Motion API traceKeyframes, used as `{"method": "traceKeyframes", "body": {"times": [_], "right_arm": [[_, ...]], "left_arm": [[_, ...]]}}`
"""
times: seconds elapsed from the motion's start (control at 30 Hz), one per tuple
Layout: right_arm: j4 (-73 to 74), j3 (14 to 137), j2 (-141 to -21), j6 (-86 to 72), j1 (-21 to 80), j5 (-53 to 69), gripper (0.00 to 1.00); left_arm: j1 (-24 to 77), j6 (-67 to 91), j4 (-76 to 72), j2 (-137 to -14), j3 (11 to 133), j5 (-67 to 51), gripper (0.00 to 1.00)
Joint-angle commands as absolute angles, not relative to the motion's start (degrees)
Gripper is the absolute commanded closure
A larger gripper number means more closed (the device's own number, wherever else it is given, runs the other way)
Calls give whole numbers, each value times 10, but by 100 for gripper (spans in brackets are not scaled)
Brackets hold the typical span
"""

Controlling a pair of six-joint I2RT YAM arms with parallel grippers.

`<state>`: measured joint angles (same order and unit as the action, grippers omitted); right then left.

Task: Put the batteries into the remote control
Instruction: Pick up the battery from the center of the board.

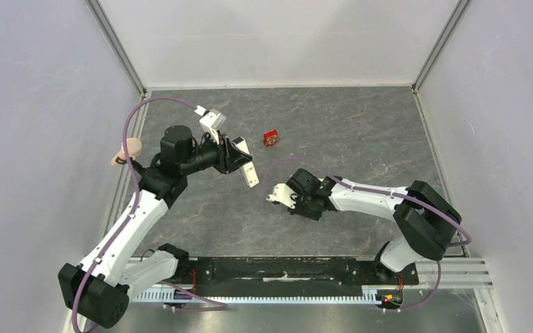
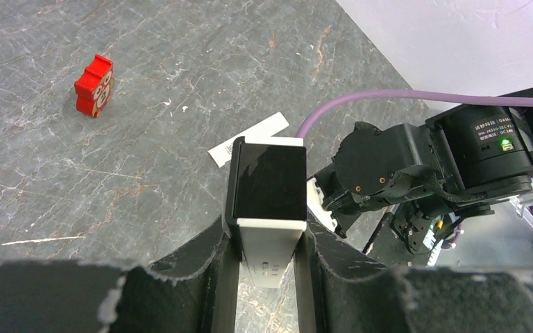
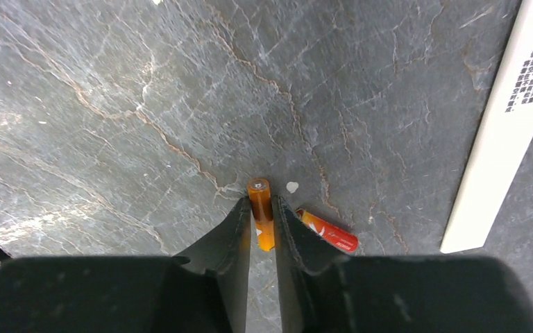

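Note:
My left gripper (image 2: 267, 239) is shut on the remote control (image 2: 267, 201), a white bar with its dark end pointing away, held above the table; both also show in the top view (image 1: 239, 156). My right gripper (image 3: 261, 208) is shut on one orange battery (image 3: 261, 211), low at the table top, in front of the right arm (image 1: 277, 198). The second battery (image 3: 327, 231) lies on the table just right of my right finger (image 3: 288, 229). I cannot tell whether the held battery is off the surface.
The thin white cover strip (image 3: 506, 118) with printed text lies flat on the table to the right of the batteries and shows beyond the remote in the left wrist view (image 2: 250, 139). A small red box (image 1: 271, 138) stands farther back (image 2: 95, 85).

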<state>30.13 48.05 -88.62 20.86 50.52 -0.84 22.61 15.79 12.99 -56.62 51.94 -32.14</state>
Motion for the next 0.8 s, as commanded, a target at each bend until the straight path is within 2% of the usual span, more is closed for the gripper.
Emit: {"method": "traceKeyframes", "body": {"times": [0.0,0.23,0.37,0.57,0.77], "right_arm": [[269,500,-894,194,503,-10,83],[210,515,-818,126,499,-2,87],[176,543,-749,67,497,10,87],[16,523,-613,-34,497,30,86],[-68,551,-584,-124,498,72,84]], "left_arm": [[222,141,87,-561,542,-329,98],[221,191,34,-544,507,-304,98],[221,277,-65,-536,459,-307,98],[221,402,-234,-541,402,-317,98],[222,437,-279,-559,418,-332,98]]}}
